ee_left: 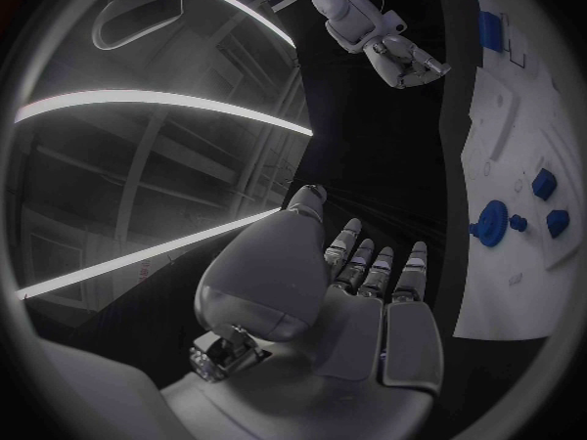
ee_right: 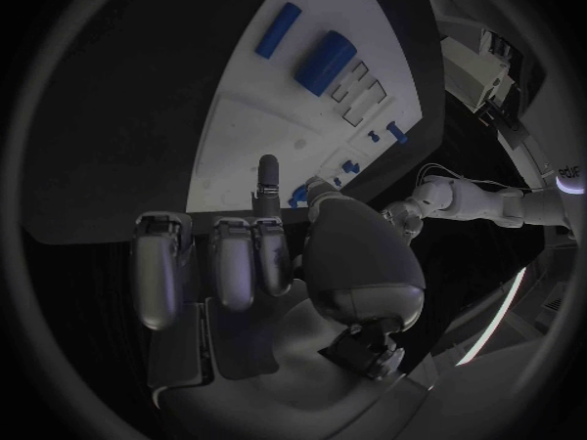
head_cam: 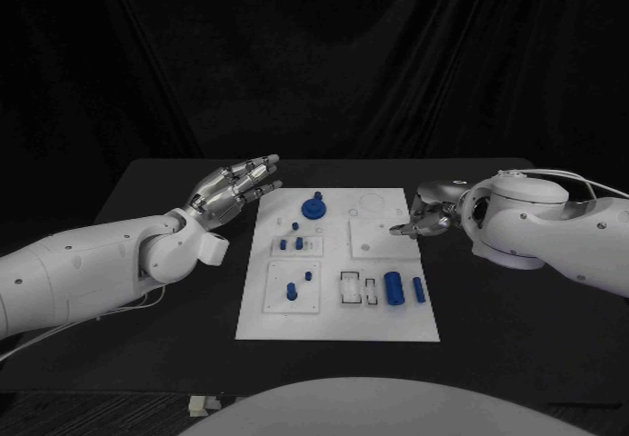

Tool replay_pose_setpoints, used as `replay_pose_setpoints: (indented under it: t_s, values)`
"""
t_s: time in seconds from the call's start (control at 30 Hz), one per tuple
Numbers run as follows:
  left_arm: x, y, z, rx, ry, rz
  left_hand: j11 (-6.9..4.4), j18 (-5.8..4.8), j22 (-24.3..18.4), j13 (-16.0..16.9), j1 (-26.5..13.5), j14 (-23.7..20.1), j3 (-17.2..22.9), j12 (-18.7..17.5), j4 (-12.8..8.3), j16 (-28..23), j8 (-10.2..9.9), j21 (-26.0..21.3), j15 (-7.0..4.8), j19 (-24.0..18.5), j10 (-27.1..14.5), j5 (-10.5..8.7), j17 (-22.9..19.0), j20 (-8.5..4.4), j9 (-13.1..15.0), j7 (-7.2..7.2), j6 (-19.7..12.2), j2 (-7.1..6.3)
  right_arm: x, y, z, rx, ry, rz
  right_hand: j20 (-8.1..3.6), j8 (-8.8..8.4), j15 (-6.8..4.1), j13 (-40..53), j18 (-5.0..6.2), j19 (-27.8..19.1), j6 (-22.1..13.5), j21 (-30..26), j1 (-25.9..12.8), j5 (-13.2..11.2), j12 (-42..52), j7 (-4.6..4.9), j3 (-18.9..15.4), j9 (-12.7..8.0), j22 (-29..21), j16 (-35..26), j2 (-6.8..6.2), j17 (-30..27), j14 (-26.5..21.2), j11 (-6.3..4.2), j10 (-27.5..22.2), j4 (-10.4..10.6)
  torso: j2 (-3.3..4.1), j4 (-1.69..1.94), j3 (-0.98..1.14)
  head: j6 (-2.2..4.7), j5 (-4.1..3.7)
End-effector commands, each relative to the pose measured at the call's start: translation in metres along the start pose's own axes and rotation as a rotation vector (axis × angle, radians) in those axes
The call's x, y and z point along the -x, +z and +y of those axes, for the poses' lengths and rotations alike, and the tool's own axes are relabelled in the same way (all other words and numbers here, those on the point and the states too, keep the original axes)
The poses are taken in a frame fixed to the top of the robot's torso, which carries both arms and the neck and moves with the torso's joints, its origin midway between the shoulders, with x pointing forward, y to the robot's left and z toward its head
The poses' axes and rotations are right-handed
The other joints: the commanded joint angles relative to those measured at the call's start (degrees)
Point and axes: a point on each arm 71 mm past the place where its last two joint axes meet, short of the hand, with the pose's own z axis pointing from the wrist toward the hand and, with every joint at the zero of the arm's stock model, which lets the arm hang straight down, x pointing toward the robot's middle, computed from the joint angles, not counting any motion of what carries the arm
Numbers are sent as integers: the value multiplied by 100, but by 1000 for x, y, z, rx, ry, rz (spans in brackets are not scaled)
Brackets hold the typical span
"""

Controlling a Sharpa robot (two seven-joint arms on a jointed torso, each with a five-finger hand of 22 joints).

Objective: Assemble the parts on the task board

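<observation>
The white task board [head_cam: 338,313] lies mid-table. On it a blue round part with a knob [head_cam: 314,207] stands at the far side, small blue pegs [head_cam: 299,243] sit mid-left, and a thick blue cylinder [head_cam: 394,288] lies beside a thinner one [head_cam: 418,289]. My left hand [head_cam: 236,188] hovers off the board's far left corner, fingers straight and apart, holding nothing. My right hand [head_cam: 426,213] reaches over the board's far right edge with its fingertips by a raised white square [head_cam: 380,238]. In the right wrist view a blue speck [ee_right: 297,198] shows between forefinger and thumb; whether it is held is unclear.
Black table [head_cam: 524,318] surrounds the board, with bare strips left and right of it. Empty rectangular slots [head_cam: 352,287] sit next to the cylinders. A small pale object [head_cam: 196,406] lies at the table's near left edge.
</observation>
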Motion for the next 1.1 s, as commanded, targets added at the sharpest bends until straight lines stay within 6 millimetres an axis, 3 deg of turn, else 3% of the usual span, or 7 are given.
replay_pose_setpoints:
  t_s: [0.03,0.33,0.67,0.73,0.8,0.93,1.1]
  values:
    - [-2,0,-1,-30,-13,13,52,44,-5,6,1,-12,48,19,0,25,31,22,26,17,-3,16,8,0,1,126,-18,45,-12,1,-4,-75,-47,139,-155,39,-144,1505,-131,596,424,274,-782,-328,165,-133,-125,229,1510,114,154,1505,604,-146,598,21,0,6,-4,1,1]
    - [-2,1,0,-26,-16,15,86,40,-3,16,8,-9,74,79,-7,36,34,23,29,20,19,16,10,1,-1,146,-29,61,-23,5,4,-68,-49,201,-183,39,-177,1505,-131,596,588,274,-1124,-778,165,-183,-154,443,1510,114,120,1505,604,-189,598,33,-2,7,-4,1,6]
    - [-2,1,1,-20,-18,18,123,36,-2,26,9,-4,96,152,-13,53,52,24,33,23,50,15,13,1,3,172,-3,63,-33,9,7,-64,-38,242,-248,304,-246,1505,-131,596,664,274,-1185,-809,165,-279,-143,1044,1510,114,90,1505,604,-278,598,21,-2,5,-4,1,-6]
    - [-2,1,1,-19,-18,18,138,33,3,31,7,10,108,192,-14,101,64,26,43,27,67,15,23,1,5,186,8,61,-37,10,7,-63,-40,256,-259,419,-258,1505,-131,596,599,274,-1195,-813,165,-298,-138,1331,1510,114,59,1505,604,-295,598,24,-2,5,-4,1,-8]
    - [-2,1,1,-18,-18,18,175,30,16,47,2,60,135,326,-14,221,86,30,77,39,119,17,47,1,8,206,28,48,-40,11,8,-62,-41,266,-264,613,-265,1505,-131,596,446,274,-1212,-804,165,-325,-122,1828,1510,114,-5,1505,604,-310,598,26,-1,5,-4,1,-2]
    - [-3,1,2,-14,-20,20,185,29,19,51,0,65,140,359,-13,230,92,31,81,42,132,17,49,1,9,209,36,46,-45,12,10,-59,-45,282,-251,703,-251,1505,-131,596,231,274,-1251,-820,165,-303,-87,2236,1510,114,-108,1505,604,-310,598,31,-3,5,-4,1,-16]
    - [-3,1,2,-9,-23,23,211,26,19,60,-2,65,153,431,-11,233,106,32,90,45,162,18,47,2,12,222,57,41,-49,13,11,-55,-51,300,-240,726,-227,1505,-131,596,82,274,-1358,-835,165,-290,-63,2506,1510,114,-217,1505,604,-299,598,41,-2,5,-4,1,-16]
